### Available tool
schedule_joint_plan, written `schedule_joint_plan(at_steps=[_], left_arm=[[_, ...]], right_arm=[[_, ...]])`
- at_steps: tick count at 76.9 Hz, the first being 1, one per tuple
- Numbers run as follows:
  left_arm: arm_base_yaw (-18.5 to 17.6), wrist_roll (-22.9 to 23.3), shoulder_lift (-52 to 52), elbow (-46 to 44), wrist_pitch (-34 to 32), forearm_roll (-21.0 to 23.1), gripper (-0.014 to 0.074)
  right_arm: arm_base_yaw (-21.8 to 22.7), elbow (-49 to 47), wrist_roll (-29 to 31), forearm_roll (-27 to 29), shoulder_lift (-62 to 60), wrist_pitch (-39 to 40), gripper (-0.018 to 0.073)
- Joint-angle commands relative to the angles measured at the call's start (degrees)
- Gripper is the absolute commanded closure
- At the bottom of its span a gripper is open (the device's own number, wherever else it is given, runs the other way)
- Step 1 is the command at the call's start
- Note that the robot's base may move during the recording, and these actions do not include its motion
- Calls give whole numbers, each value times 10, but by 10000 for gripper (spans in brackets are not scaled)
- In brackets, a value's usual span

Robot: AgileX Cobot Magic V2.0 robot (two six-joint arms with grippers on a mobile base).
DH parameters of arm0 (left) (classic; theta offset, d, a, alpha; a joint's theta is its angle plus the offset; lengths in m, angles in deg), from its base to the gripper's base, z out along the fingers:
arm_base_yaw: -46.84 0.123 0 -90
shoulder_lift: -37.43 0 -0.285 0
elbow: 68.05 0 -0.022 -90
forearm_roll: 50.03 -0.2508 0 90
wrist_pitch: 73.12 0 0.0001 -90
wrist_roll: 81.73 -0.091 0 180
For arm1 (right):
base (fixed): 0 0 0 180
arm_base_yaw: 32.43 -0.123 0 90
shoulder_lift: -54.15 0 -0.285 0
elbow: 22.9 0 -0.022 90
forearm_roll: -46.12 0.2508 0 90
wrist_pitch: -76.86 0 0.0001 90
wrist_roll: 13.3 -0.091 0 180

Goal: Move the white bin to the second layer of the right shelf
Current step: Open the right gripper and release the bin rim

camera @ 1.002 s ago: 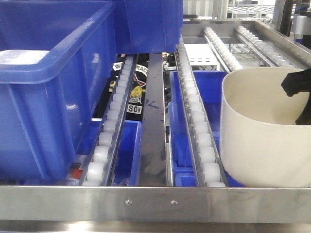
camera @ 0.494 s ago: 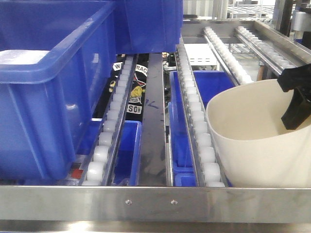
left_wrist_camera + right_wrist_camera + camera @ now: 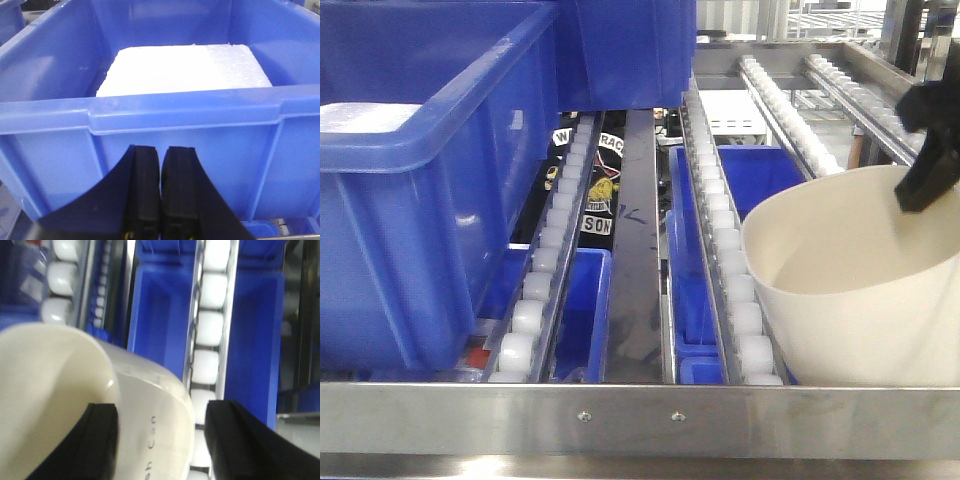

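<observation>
The white bin sits on the roller rails of the shelf level at the right, just behind the steel front bar, its rim tilted. My right gripper is above the bin's far right rim. In the right wrist view it is open, and its jaws straddle the bin's wall, one inside and one outside, with a gap. My left gripper is shut and empty, facing a blue crate.
A large blue crate holding a white foam block fills the left of the shelf, with another blue crate behind it. Blue crates show below, between the rails. More roller rails run back at the right.
The bin has tipped and shifted a little left on the rollers. My right gripper has opened and risen a little, one jaw still inside the bin. The left gripper has not moved.
</observation>
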Motion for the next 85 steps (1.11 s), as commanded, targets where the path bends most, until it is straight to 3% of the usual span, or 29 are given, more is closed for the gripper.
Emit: schedule_joint_plan(at_steps=[1,34,42,53,70,85], left_arm=[[-3,2,-8,21,-49,0,512],[-3,2,-8,21,-49,0,512],[-3,2,-8,21,-49,0,512],[-3,2,-8,21,-49,0,512],[-3,2,-8,21,-49,0,512],[-3,2,-8,21,-49,0,512]], right_arm=[[0,-19,3,1,-31,35,83],[0,-19,3,2,-173,36,95],[0,-15,3,2,-227,40,212],[0,16,3,1,-323,71,526],[0,106,3,1,-449,170,504],[0,123,3,1,-464,173,504]])
